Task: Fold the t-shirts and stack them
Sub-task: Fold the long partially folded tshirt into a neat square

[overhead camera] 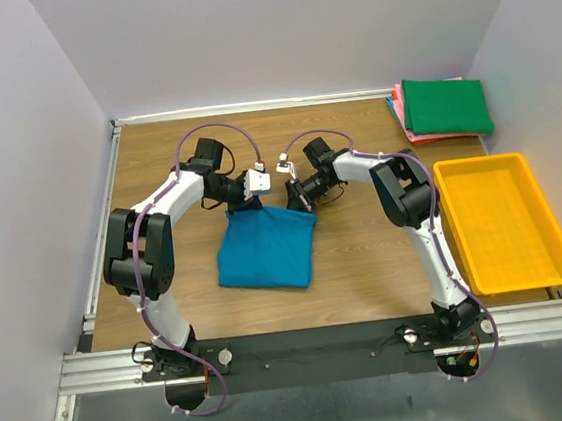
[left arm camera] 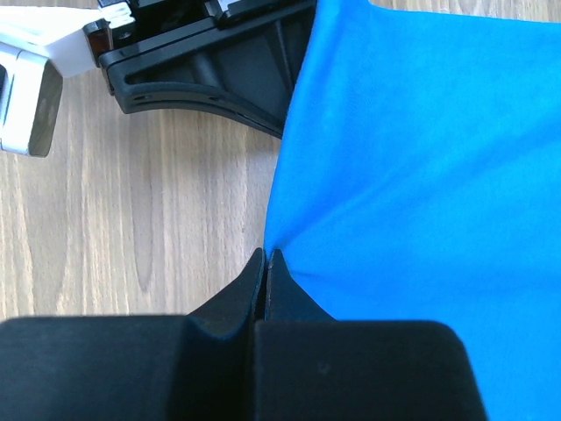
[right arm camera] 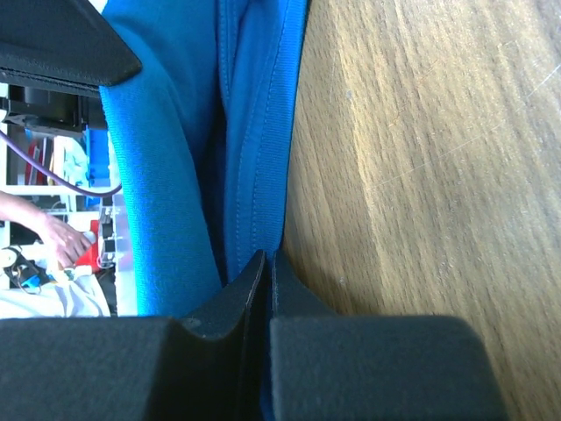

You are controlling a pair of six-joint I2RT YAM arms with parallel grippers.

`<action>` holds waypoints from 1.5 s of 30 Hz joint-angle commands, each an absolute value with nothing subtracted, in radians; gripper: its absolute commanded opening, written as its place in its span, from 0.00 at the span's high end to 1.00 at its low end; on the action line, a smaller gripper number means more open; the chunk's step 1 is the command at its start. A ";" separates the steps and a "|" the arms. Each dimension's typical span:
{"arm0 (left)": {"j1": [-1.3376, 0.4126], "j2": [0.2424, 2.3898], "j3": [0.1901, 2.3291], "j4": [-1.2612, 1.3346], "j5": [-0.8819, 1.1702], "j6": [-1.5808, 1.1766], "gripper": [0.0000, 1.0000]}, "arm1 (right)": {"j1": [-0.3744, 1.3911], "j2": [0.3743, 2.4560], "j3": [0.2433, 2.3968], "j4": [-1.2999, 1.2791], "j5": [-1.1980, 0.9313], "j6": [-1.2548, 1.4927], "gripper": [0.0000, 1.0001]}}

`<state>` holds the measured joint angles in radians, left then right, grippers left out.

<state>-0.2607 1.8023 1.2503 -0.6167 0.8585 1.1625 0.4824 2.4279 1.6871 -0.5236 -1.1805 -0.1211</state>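
One teal-blue t-shirt point(overhead camera: 267, 247) mid-desk point(overhead camera: 367, 262), far corners pinched tight in two claws, left claw point(overhead camera: 238, 209) and right claw point(overhead camera: 298, 202). One folded stack point(overhead camera: 446, 106) far right, green topmost; one yellow tray point(overhead camera: 484, 160). Shows hem stitching point(right arm camera: 285, 132) only at right wrist.

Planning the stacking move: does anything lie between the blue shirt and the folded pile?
Nothing on the table lies between the blue shirt and the pile; only the right arm's elbow crosses that line.

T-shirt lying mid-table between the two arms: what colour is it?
The t-shirt is plain teal-blue, shown best in the top external view.
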 commanded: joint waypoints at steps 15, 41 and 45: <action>-0.215 1.824 1.232 -0.537 0.879 1.135 1.00 | 0.433 2.407 1.666 -0.571 -0.860 -0.192 0.59; -0.026 1.896 1.373 -0.704 0.894 0.902 0.43 | 0.319 2.123 1.600 -0.561 -0.933 -0.107 0.36; -0.012 1.908 1.358 -0.689 0.907 0.865 0.43 | 0.359 2.128 1.577 -0.560 -0.951 -0.103 0.36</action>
